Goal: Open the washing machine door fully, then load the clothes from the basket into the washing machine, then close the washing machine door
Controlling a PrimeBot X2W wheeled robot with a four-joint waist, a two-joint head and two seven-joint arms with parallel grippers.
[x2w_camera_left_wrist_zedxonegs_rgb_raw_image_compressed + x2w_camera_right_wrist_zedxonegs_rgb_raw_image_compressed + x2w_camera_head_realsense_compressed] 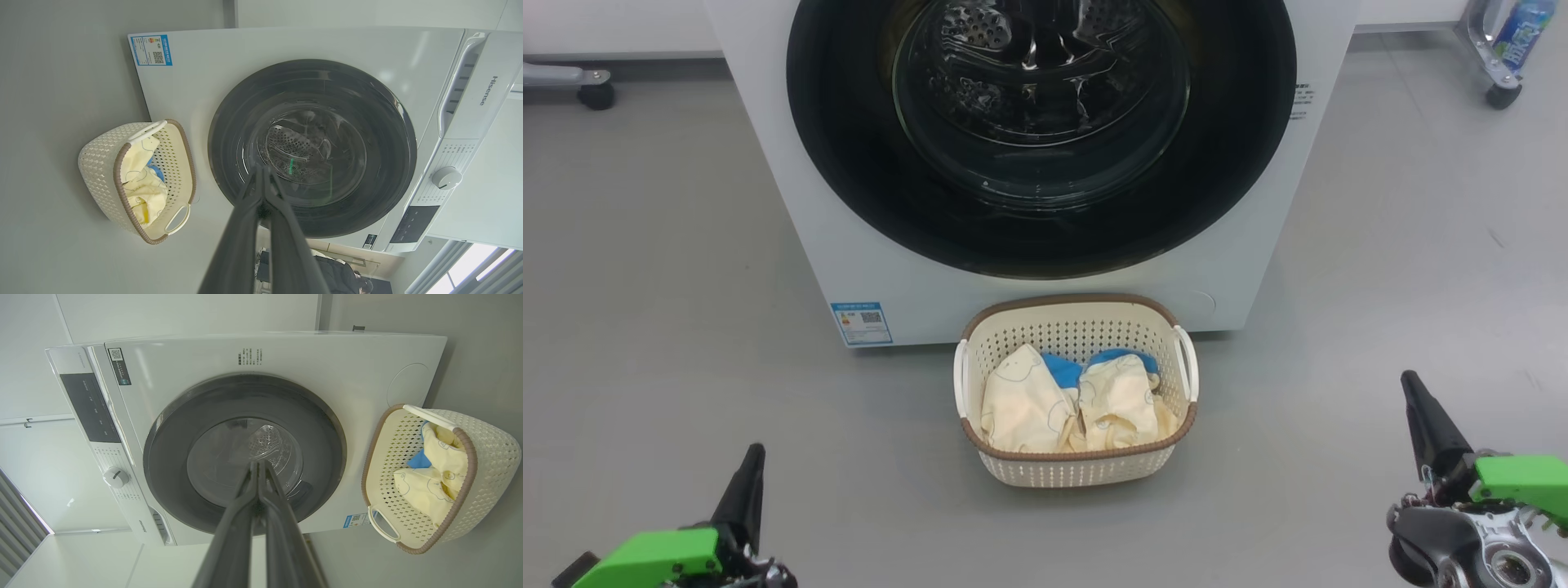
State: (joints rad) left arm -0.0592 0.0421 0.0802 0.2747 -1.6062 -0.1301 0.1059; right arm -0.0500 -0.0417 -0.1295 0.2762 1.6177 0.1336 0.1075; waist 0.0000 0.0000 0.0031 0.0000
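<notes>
The white washing machine [792, 204] stands ahead, and its round black-rimmed door [1225, 163] with the glass bowl centre lies flush against the front. On the floor before it sits the cream perforated basket [1078, 469] holding cream-yellow clothes [1029, 404] with blue trim. My left gripper [754, 451] is shut at the lower left, well short of the basket, with nothing in it. At the lower right my right gripper [1408, 377] is shut and holds nothing. In the wrist views the door [380, 134] [171, 428] and basket [98, 171] [490, 457] appear beyond the closed fingers [261, 175] [259, 469].
Grey floor spreads on both sides of the machine. A wheeled stand's caster [596, 94] sits at the far left and another wheeled frame with a bottle [1515, 41] at the far right. The control panel with a white knob [446, 177] [115, 477] is on the machine's top front.
</notes>
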